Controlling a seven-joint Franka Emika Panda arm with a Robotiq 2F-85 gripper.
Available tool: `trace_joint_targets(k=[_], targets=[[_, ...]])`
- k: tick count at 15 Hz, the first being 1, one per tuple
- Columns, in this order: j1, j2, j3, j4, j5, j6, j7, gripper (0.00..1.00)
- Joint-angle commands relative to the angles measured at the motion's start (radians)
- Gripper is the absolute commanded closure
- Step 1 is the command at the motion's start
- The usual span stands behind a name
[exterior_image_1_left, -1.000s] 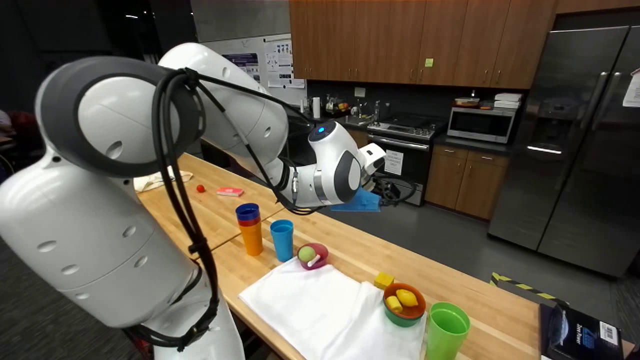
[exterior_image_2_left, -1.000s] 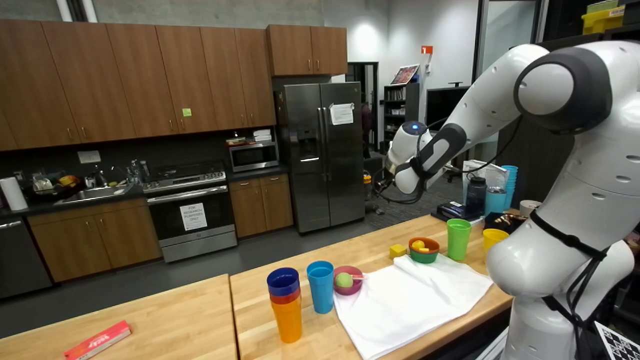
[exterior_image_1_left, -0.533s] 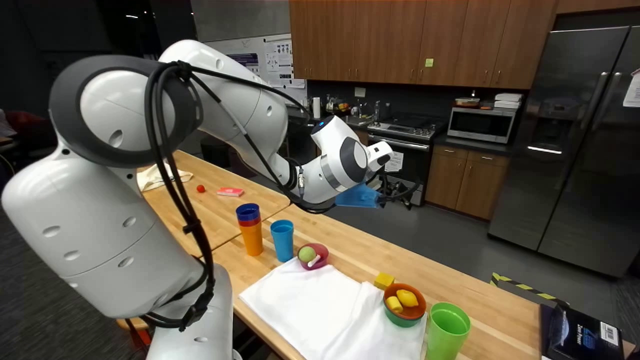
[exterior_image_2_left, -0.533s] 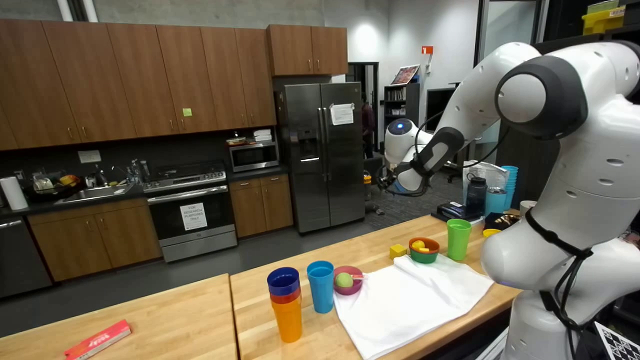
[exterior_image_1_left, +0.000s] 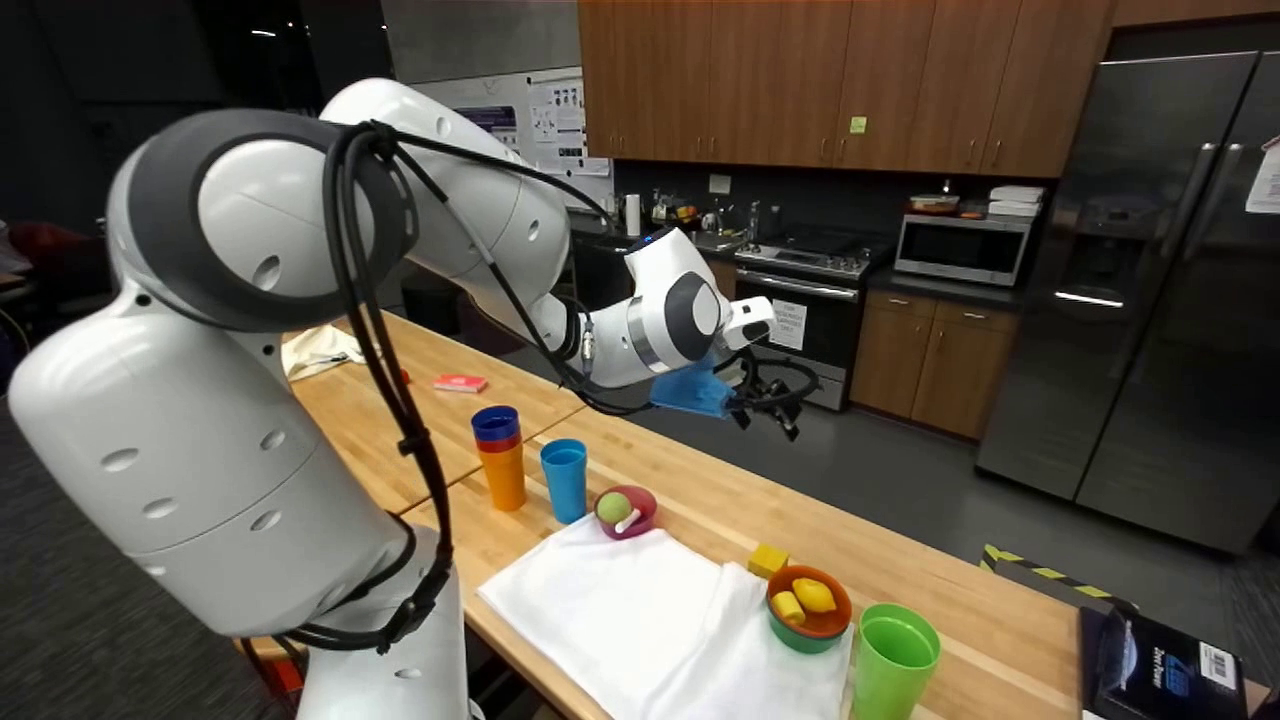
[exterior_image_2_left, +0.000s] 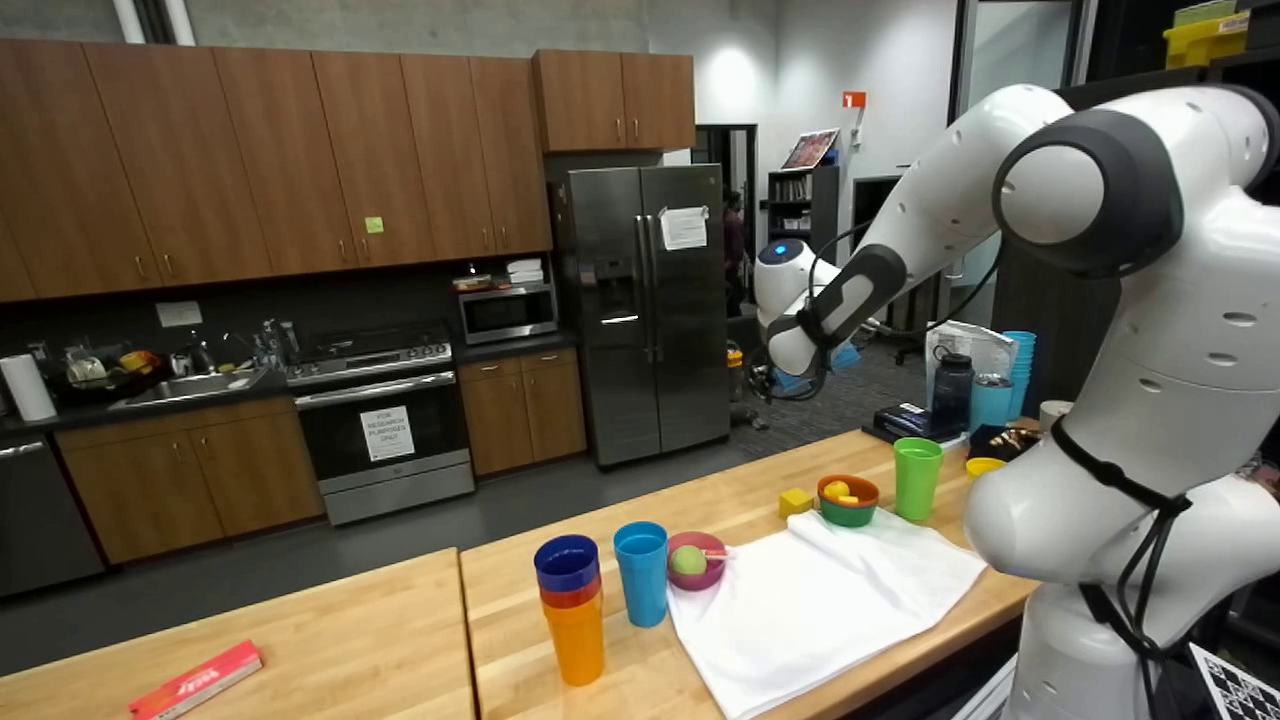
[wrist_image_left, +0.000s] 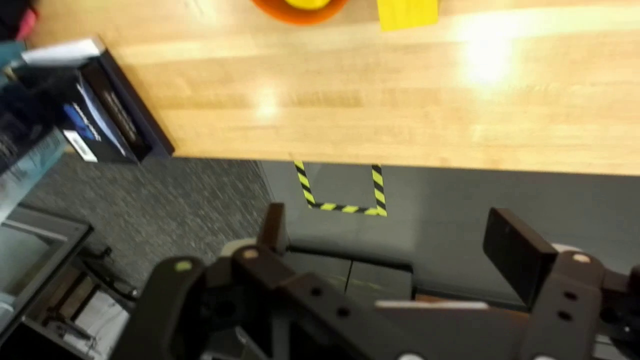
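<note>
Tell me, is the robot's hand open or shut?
The hand is open: in the wrist view its fingers stand wide apart, holding nothing.

Glare bleaches two patches of the pale wooden worktop (wrist_image_left: 400, 115) in the wrist view, where the dark two-fingered claw (wrist_image_left: 390, 235) is blurred. In an exterior view, a glow washes the flat pale wall (exterior_image_2_left: 735, 80); in an exterior view, the upper-left background (exterior_image_1_left: 100, 60) is nearly black.

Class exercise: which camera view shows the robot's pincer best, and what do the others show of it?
The wrist view: the pincer is large in the foreground, its fingers plainly spread apart. Both exterior views show it only small and dark; in an exterior view its fingertips can just be made out.
</note>
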Motion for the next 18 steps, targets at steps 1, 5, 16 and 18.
trace_joint_targets(k=[1, 5, 16, 18], targets=[[0.109, 0.076, -0.077, 0.114, -0.051, -0.274, 0.118, 0.0], [0.248, 0.167, -0.185, 0.226, -0.102, -0.569, 0.266, 0.0], [0.607, 0.286, -0.485, 0.294, 0.039, -0.873, 0.211, 0.0], [0.612, 0.286, -0.492, 0.295, 0.039, -0.873, 0.212, 0.0]])
